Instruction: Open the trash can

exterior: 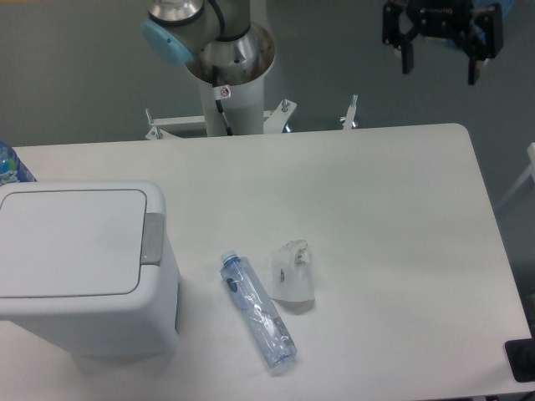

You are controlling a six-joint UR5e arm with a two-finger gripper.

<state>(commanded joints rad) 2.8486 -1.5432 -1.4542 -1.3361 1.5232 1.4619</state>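
Observation:
The trash can is a large boxy white bin at the table's front left. Its flat white lid lies shut, with a small grey latch on its right edge. My gripper hangs high at the top right, beyond the table's far edge, far from the bin. Its two black fingers point down with a wide gap between them, so it is open and empty.
A clear plastic bottle with a blue cap lies on the white table right of the bin. A crumpled clear plastic piece sits beside it. A blue bottle top shows at the left edge. The arm's base stands behind the table.

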